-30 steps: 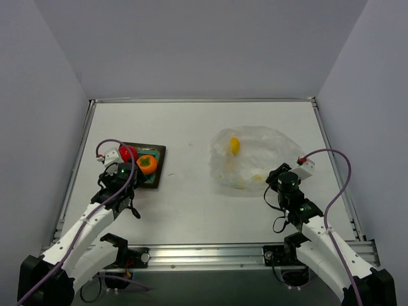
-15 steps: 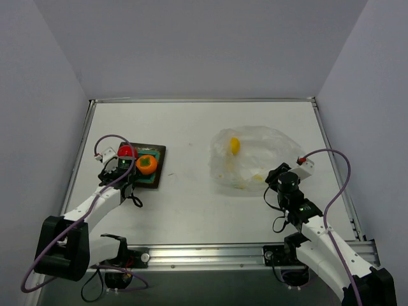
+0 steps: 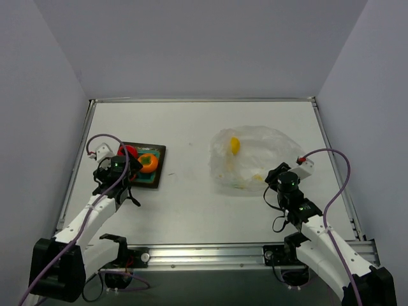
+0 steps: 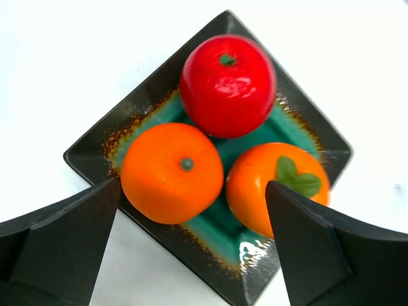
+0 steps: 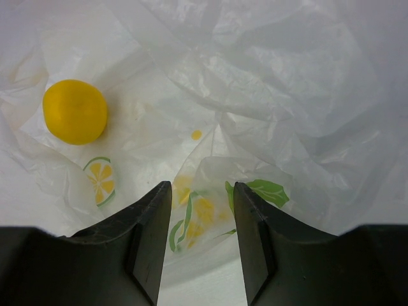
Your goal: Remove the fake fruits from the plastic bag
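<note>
Plate [image 4: 95,150], left edge: three fake fruits [image 4: 227,86] under wide-open empty left gripper [image 4: 191,188]; right gripper [image 5: 203,185] slightly parted, empty, at plastic bag [image 5: 255,76]

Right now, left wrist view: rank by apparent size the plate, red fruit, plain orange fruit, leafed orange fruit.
1. plate
2. red fruit and plain orange fruit: look alike, not ranked
3. leafed orange fruit: partly hidden by the fingers, looks similar, unsure

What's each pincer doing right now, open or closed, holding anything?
Left pincer: wide open, empty, above the plate.
Right pincer: narrowly open over the plastic bag, with no evident grip.
</note>
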`<move>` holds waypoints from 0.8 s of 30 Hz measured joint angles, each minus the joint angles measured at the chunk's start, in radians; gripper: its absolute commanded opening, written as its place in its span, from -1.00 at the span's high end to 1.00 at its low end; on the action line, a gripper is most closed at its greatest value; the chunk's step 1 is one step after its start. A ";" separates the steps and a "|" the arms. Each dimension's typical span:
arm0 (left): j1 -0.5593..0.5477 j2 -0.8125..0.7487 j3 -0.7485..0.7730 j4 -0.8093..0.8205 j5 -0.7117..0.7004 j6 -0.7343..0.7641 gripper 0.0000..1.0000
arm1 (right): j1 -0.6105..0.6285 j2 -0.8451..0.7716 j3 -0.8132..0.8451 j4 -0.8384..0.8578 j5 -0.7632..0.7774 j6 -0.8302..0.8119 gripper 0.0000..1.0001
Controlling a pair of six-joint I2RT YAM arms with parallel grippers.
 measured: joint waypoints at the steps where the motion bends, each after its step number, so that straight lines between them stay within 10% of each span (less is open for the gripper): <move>1: 0.000 -0.031 0.000 -0.005 0.004 0.000 -0.89 | 0.000 0.002 0.000 0.000 0.000 0.000 0.21; 8: -0.369 -0.179 0.019 -0.086 -0.080 -0.009 -0.26 | 0.000 0.003 -0.002 0.003 0.000 0.000 0.20; 14: -0.795 0.072 0.237 -0.095 -0.167 0.035 -0.08 | 0.000 0.002 -0.004 0.005 0.000 0.000 0.21; 24: -0.917 0.637 0.825 -0.065 -0.074 0.182 0.14 | -0.010 -0.013 -0.011 0.005 -0.002 0.001 0.42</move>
